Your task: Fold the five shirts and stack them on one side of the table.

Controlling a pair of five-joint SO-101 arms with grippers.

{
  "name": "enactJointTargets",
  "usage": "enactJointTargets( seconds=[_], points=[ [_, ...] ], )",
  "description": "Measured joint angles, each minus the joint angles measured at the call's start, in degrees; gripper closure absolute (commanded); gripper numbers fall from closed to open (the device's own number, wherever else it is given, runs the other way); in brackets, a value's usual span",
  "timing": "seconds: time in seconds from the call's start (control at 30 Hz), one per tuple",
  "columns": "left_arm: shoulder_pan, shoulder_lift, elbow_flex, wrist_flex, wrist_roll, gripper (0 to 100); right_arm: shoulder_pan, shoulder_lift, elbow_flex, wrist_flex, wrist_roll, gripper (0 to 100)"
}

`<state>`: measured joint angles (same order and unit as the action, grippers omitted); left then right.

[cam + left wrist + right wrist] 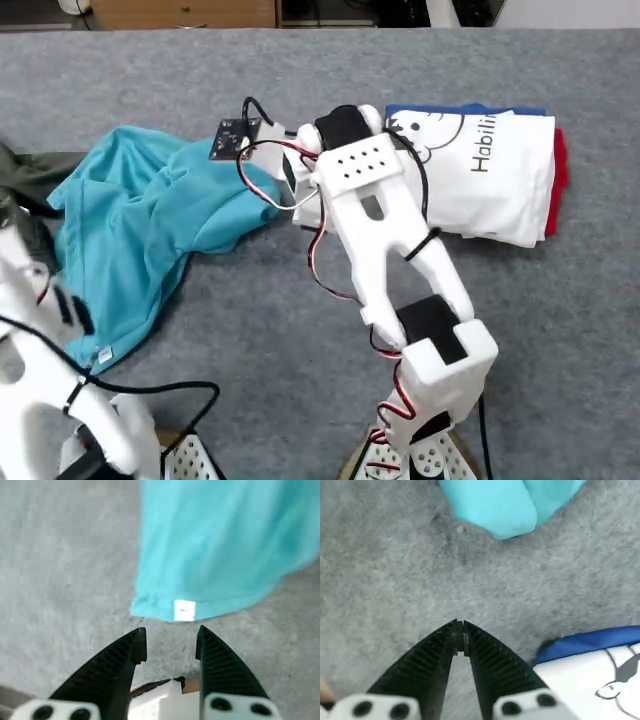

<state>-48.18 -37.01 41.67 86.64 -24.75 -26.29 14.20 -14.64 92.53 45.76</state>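
Observation:
A crumpled teal shirt [140, 220] lies on the left half of the grey table. Its hem corner with a white tag [184, 610] sits just beyond my open left gripper [170, 640], which hovers over bare table [60, 555] at the near left [75, 310]. A folded stack sits at the far right, with a white printed shirt [480, 175] on top of a blue shirt [585, 642] and a red one [561, 175]. My right gripper [459, 626] is shut on nothing. It hangs over the table between the teal shirt [510, 505] and the stack [290, 172].
A dark green garment [25, 170] lies at the far left edge, partly under the teal shirt. The right arm's white links [390, 240] stretch across the table's middle. Grey table surface [560, 330] lies open at the right front.

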Motion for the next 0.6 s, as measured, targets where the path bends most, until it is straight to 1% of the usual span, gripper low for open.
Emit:
enactJointTargets(
  seconds=[0.1,0.17,0.5,0.6],
  points=[
    [-5.1,1.05,2.73,-3.78,2.37,82,-0.18,0.0,0.0,1.49,0.0,99.6],
    [-6.42,2.9,3.43,-5.01,2.64,82,-0.09,0.0,-0.09,2.37,0.0,99.6],
    [-6.77,16.26,3.43,-5.01,3.08,82,-0.09,0.0,-0.09,5.89,-0.09,99.6],
    [-7.03,18.73,3.43,-8.88,5.27,82,-0.18,0.0,-0.09,5.98,-0.18,99.6]
  ],
)
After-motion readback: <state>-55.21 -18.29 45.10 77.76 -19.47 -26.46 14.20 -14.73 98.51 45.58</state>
